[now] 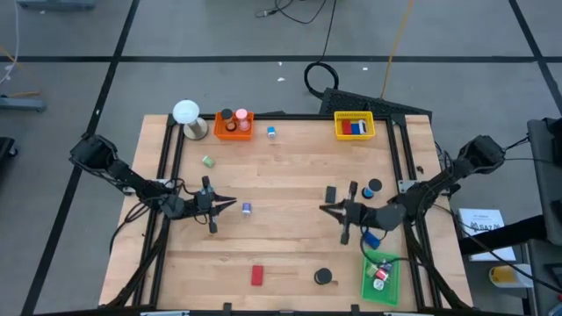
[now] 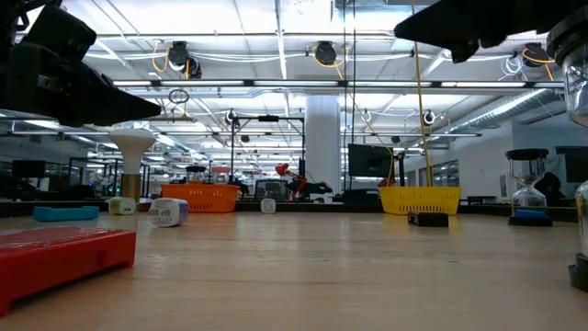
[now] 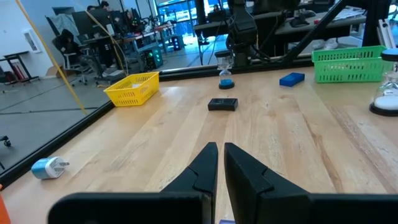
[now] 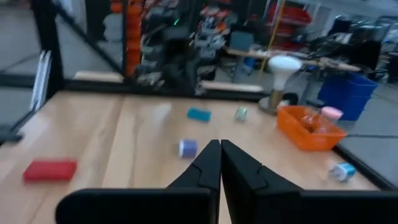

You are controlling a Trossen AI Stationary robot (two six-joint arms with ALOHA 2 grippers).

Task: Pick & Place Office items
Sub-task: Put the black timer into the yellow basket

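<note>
Wooden counter [image 1: 290, 254] ringed by a dark frame, with broad bare boards across the middle between the two arms and along the near side.

Three trays hugging the edges: orange tray [image 1: 234, 125] and yellow tray [image 1: 354, 125] against the far rim, green tray [image 1: 380, 277] at the near right corner. White ball on a round base [image 1: 187, 115] at the far left corner, just beside the orange tray.

Left hand [image 1: 230, 204] hovering left of centre, fingers [image 3: 202, 168] pressed almost together, nothing between them. Right hand [image 1: 325, 209] hovering right of centre, pointing toward the left one, fingers [image 4: 208, 163] closed tip to tip, likewise holding nothing. Open lane between the two tips.

Office items scattered loose on the boards:
- red block [image 1: 257, 276] lying flat near the near edge, well apart from everything
- black disc [image 1: 324, 276] near the near edge, left of the green tray
- black block [image 1: 331, 194] just beyond the right hand
- blue block [image 1: 371, 238] between the right arm and the green tray
- black-topped piece [image 1: 375, 187] behind the right hand
- small purple bit [image 1: 247, 209] just past the left fingertips
- small green bit [image 1: 208, 161] toward the left rail
- small blue bit [image 1: 271, 132] close to the orange tray
</note>
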